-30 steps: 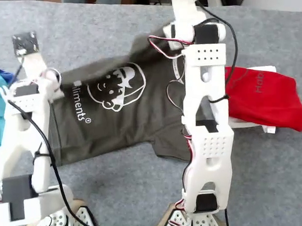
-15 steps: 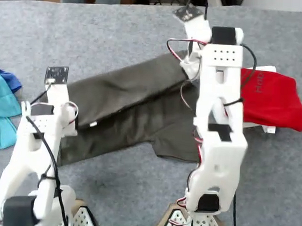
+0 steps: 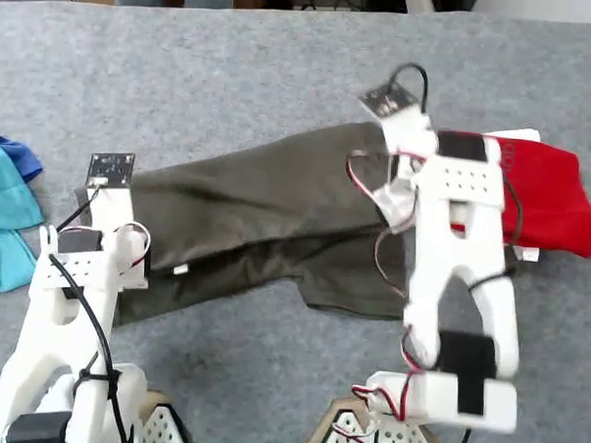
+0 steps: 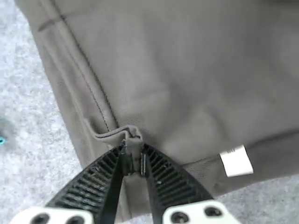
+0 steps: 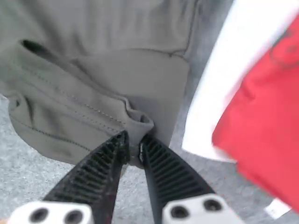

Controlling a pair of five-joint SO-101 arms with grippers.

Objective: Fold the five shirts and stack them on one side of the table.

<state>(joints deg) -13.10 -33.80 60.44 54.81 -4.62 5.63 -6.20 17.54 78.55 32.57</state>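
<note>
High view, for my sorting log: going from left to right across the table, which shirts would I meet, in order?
teal shirt → olive shirt → red shirt on a white shirt

- Grey felt tabletop (image 3: pixel 233 72): bare felt runs along the whole far strip, side to side, giving open passage.
- Dark olive cotton shirt (image 3: pixel 257 195), doubled lengthwise: lies slantwise across the middle, from near left to far right.
- Folded red shirt (image 3: pixel 542 198) on a white shirt (image 3: pixel 520 134): fills the right side, just beside the olive shirt's right end.
- Crumpled turquoise cloth (image 3: pixel 3 228) and dark blue cloth (image 3: pixel 19 155): heaped at the left edge, with a band of bare felt between them and the left arm.
- White left arm (image 3: pixel 71 300) and white right arm (image 3: pixel 460 268): rise from the near edge over the shirt's two ends. Left gripper (image 4: pixel 133 161) and right gripper (image 5: pixel 133 147) each pinch its hem.
- Near centre: bare felt between the two arm bases.
</note>
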